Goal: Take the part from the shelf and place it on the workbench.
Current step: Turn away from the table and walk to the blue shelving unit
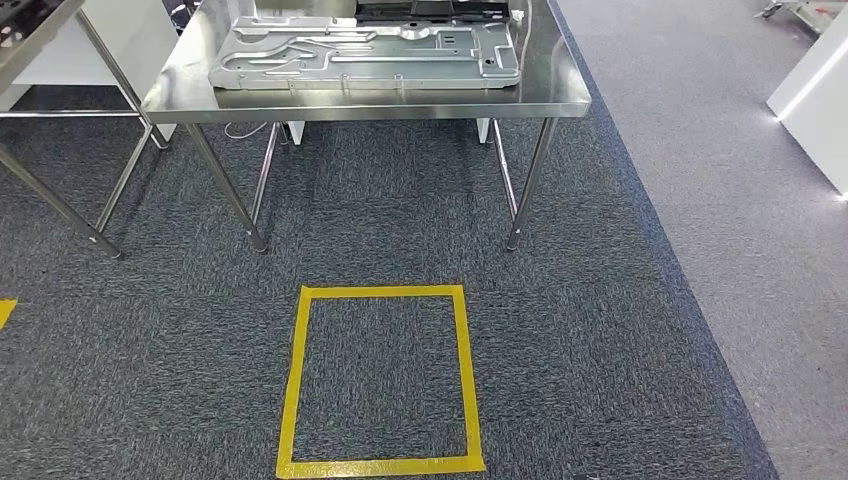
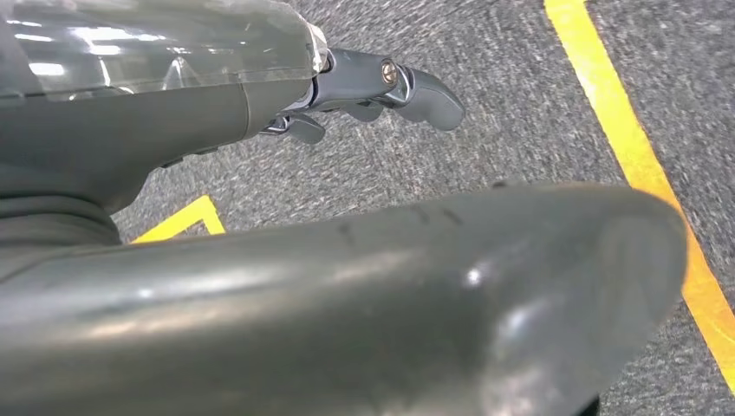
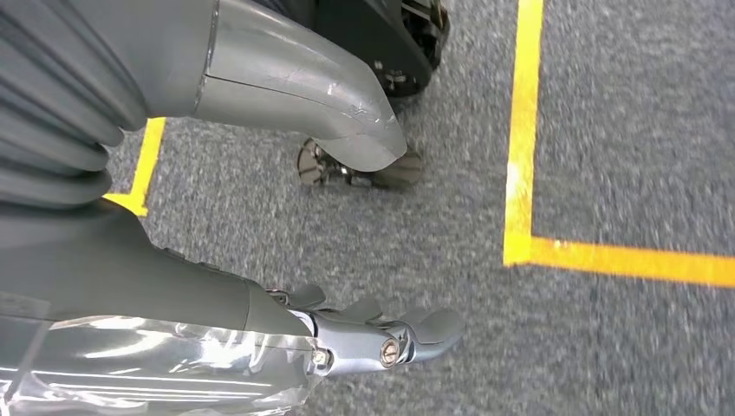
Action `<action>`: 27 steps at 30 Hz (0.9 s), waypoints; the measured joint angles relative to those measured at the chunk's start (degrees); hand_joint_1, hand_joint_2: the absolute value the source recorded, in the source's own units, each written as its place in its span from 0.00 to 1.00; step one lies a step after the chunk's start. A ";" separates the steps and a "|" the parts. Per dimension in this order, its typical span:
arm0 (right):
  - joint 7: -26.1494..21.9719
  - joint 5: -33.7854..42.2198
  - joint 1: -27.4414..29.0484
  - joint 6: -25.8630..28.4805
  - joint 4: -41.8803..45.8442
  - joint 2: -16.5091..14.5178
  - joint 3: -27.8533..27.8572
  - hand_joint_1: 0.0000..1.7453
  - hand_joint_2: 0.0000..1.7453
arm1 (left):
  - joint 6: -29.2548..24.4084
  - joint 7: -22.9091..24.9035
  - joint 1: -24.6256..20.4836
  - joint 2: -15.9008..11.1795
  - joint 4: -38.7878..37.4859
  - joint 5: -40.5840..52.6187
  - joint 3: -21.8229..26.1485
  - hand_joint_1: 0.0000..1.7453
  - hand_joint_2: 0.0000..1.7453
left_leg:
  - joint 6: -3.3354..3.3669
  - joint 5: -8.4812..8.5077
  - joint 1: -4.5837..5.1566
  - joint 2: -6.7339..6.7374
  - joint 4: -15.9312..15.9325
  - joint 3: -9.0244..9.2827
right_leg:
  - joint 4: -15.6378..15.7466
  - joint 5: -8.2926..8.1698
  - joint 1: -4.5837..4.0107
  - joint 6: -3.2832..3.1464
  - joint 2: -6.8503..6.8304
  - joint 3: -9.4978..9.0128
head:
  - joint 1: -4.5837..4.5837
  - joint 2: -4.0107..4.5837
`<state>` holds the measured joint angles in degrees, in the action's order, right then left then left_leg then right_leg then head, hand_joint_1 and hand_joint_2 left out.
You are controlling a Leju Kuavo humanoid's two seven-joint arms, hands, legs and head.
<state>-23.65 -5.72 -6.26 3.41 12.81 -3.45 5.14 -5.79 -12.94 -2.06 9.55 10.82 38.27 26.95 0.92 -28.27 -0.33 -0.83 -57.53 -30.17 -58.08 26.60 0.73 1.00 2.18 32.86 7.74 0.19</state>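
Grey speckled carpet covers the floor, bounded on one side by a lighter grey strip of flooring. A yellow tape square is marked on the carpet in front of a stainless steel workbench standing on thin metal legs. The part, a large stamped sheet-metal panel with ribs and cut-outs, lies flat on the workbench top, close to its front edge. A second steel table stands just beside the workbench, and a white cabinet stands at the far side of the lighter flooring.

In the left wrist view, the left hand hangs over the carpet. Its fingers are extended with a slight curl and hold nothing; the thick grey thumb lies apart from them, and only carpet shows between thumb and fingers. A line of yellow tape runs across the carpet beyond the fingertips.

In the right wrist view, the right hand also hangs over the carpet. Its fingers are extended and spread, with nothing in them, and the grey thumb stands well apart from them. A yellow tape corner lies on the carpet beyond the fingertips.

The part is well apart from the fingers of both hands; neither hand touches it.
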 joint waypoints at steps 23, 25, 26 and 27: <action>0.01 -0.45 -0.85 -0.48 -0.02 -1.13 0.42 0.00 0.00 | 0.81 -0.02 0.37 -0.42 0.00 0.69 -0.11 0.00 0.00 | -1.75 -6.38 -0.16 1.32 -14.98 -6.48 | 0.78 0.00 0.00 -2.01 -1.26 -0.71 | 0.02 0.00; -0.30 -0.60 -1.02 -0.49 -0.01 -1.37 0.52 0.00 0.00 | 0.80 -0.02 0.41 -0.42 0.00 0.68 -0.11 0.00 0.00 | -1.61 -2.17 -0.41 0.75 -7.29 -3.00 | 0.55 0.10 0.03 -1.77 -0.56 -0.78 | 0.02 0.00; -0.44 -0.66 -1.18 -0.50 0.01 -1.49 0.54 0.00 0.00 | 0.80 -0.02 0.39 -0.43 0.00 0.68 -0.11 0.00 0.00 | -1.43 -0.87 -0.42 0.33 -3.78 -1.46 | 0.35 0.16 -0.03 -1.50 -0.24 -0.72 | 0.02 -0.01; -0.59 -0.74 -1.33 -0.51 0.03 -1.56 0.55 0.00 0.00 | 0.80 -0.02 0.37 -0.43 0.00 0.68 -0.11 0.00 0.00 | -1.21 -0.23 -0.38 -0.05 -1.51 -0.52 | 0.22 0.16 -0.06 -1.16 -0.01 -0.60 | 0.01 0.00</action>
<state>-24.25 -6.45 -7.58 2.90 12.84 -5.01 5.69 -4.98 -12.96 -1.69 9.12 10.82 38.95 26.84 -0.29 -28.50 -0.71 -0.88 -59.05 -30.69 -57.86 26.76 0.67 -0.16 2.17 32.27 7.75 0.19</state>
